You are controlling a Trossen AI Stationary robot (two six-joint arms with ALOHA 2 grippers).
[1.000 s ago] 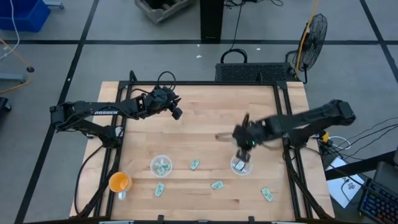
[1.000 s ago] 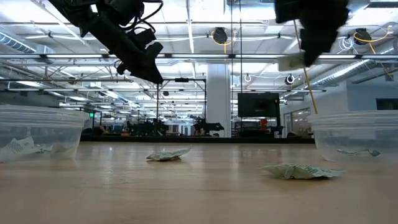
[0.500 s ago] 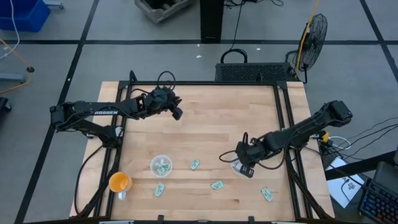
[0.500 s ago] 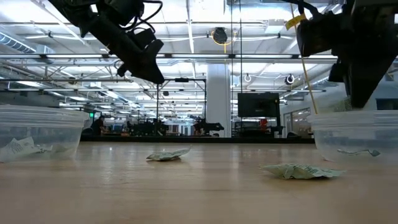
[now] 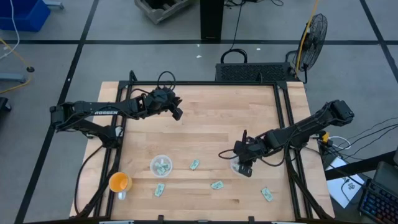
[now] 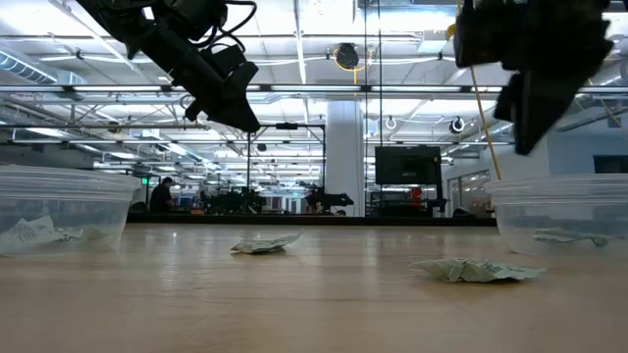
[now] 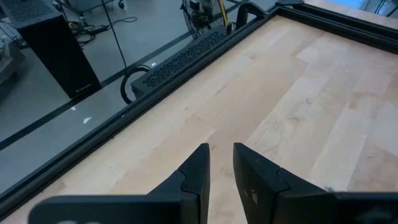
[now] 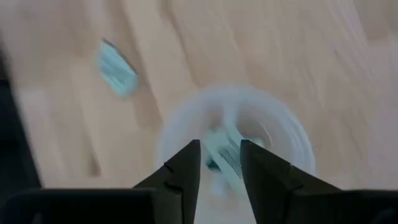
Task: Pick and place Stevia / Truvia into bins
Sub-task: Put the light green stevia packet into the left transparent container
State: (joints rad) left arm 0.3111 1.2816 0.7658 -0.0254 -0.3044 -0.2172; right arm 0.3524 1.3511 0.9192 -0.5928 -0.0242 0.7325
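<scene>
- My right gripper (image 5: 243,167) sits directly above the right-hand clear cup (image 5: 239,165). In the right wrist view its fingers (image 8: 181,171) stand narrowly apart with nothing between them, and pale packet paper (image 8: 222,155) lies inside the cup (image 8: 292,146) beneath.
- I judge the drop into this cup done. The step in hand is clearing the rim and choosing the next packet.
- To do that well I would lift straight up before any sideways travel (the low view shows the gripper (image 6: 535,69) just above the cup wall (image 6: 559,211), so a lateral swing could clip it and tip it).
- Loose packets on the table: one near the cup toward the front centre (image 5: 216,185), one between the two cups (image 5: 194,165), one toward the front right corner (image 5: 267,195), and one in front of the left-hand cup (image 5: 159,189).
- The front-centre packet is nearest to this arm. I would approach it from above with the fingers spread across its short side, since flat paper tends to slide on wood.
- The left-hand cup (image 5: 161,165) already holds several packets. An orange cup (image 5: 119,182) stands near the front left corner and is no target.
- My left gripper (image 5: 176,112) waits over the rear left of the table (image 5: 211,118), fingers (image 7: 196,171) narrowly parted and empty, well apart from every packet.
</scene>
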